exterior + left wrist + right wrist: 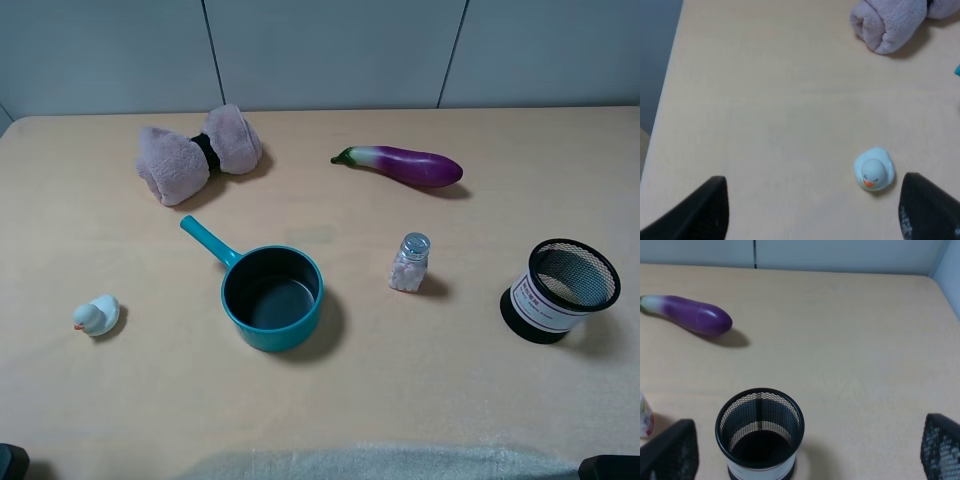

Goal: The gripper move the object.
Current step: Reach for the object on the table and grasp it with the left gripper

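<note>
The tiny light blue duck (97,316) with an orange beak sits on the table at the left, well apart from the teal pot (272,297). In the left wrist view the duck (873,173) lies on the table ahead of my left gripper (812,215), close to one of its black fingers (930,210). The jaws are wide apart and hold nothing. My right gripper (807,452) is also open and empty, with a black mesh cup (760,432) between and ahead of its fingers.
A clear salt shaker (410,262) stands right of the pot. A purple eggplant (405,165) and a rolled lavender towel (200,152) lie at the back. The mesh cup (560,290) stands at the right. The table's left edge (665,100) is far from the duck.
</note>
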